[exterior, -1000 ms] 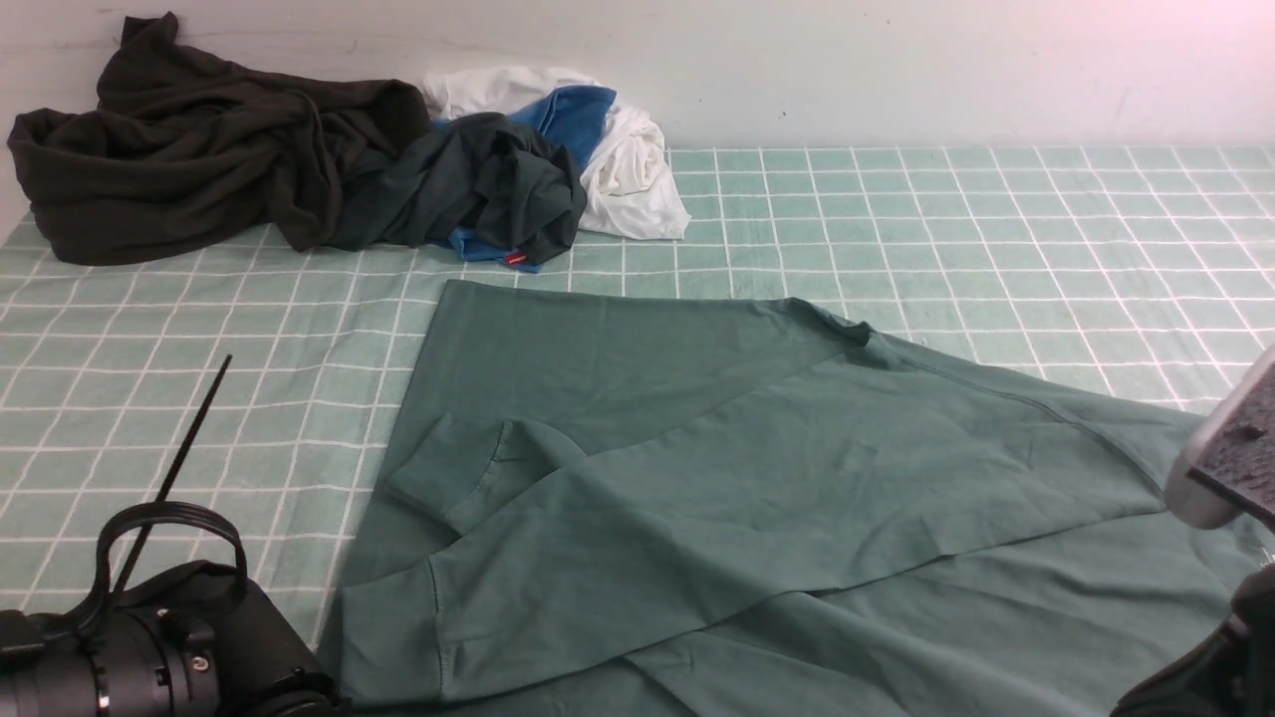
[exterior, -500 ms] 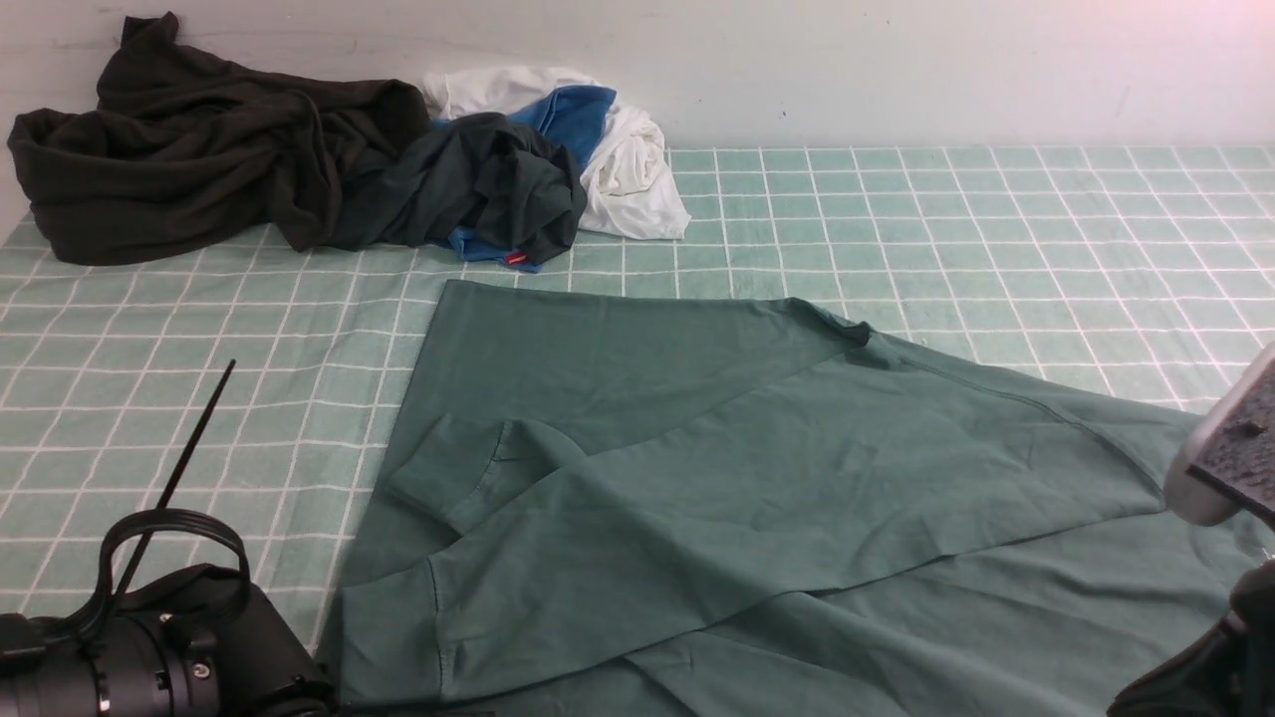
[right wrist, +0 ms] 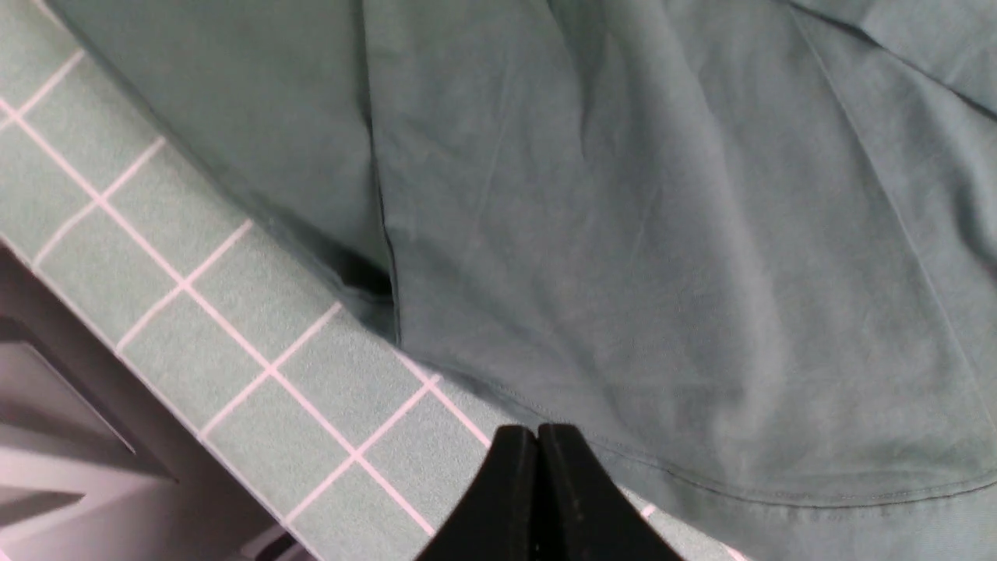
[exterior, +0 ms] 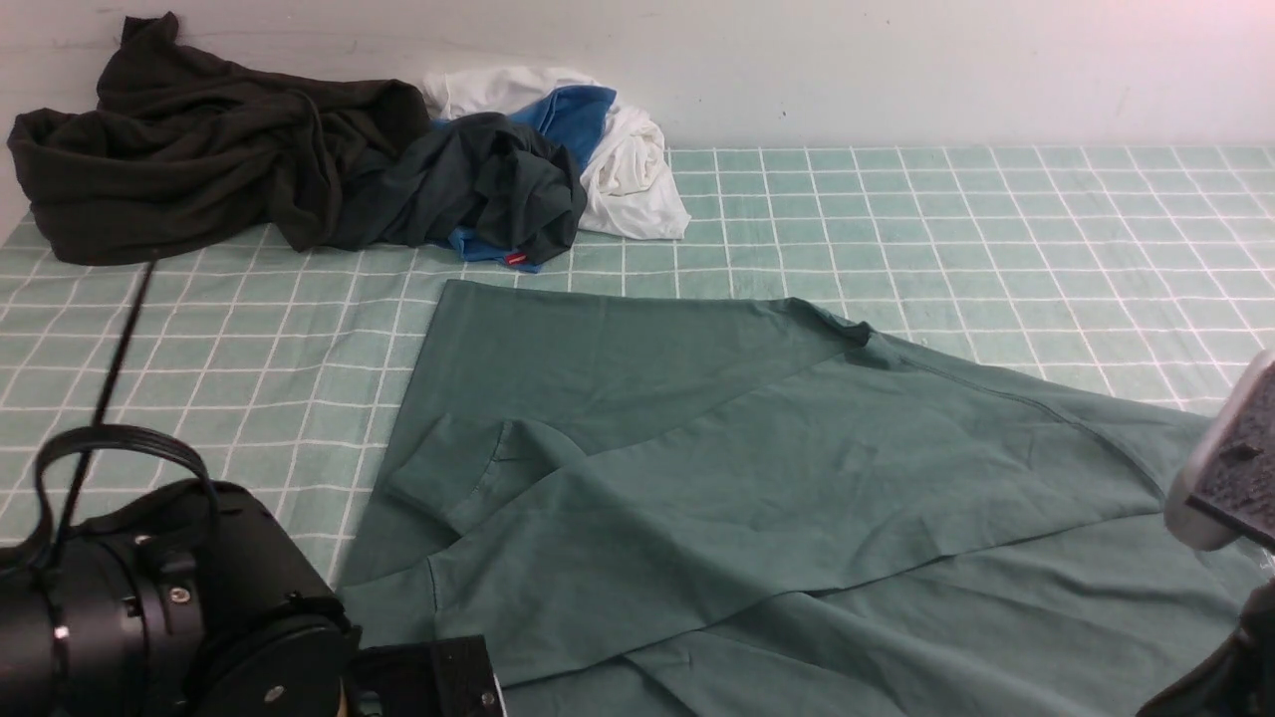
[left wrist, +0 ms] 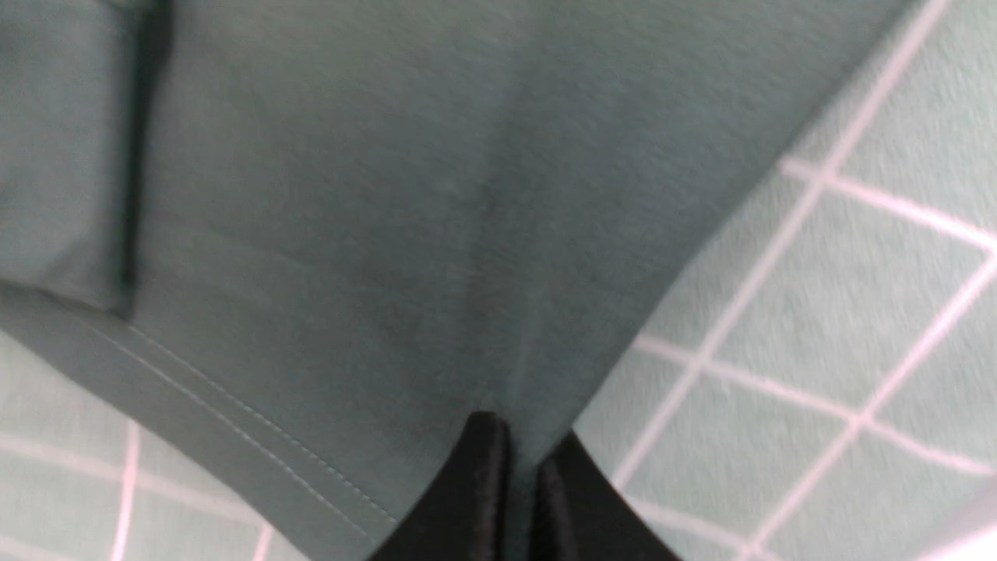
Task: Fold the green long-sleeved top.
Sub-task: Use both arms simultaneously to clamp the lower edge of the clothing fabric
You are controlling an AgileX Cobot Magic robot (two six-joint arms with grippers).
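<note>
The green long-sleeved top lies spread on the checked cloth, both sleeves folded across the body with cuffs toward the left. My left gripper is shut on the top at its near-left edge, next to the stitched hem, with green fabric pinched between the fingers. My right gripper is shut in the air, well above the hem of the top near the table's front edge; no fabric shows between its tips. In the front view only the left arm's body and a part of the right arm show.
A pile of clothes sits at the back left against the wall: a black-brown garment, a dark green one and white and blue pieces. The checked cloth covers the table. The table's front edge runs close to my right gripper.
My left gripper has gone from open to shut on the top's edge, and the left arm has risen and come further into the front view. The right arm has barely shifted.
</note>
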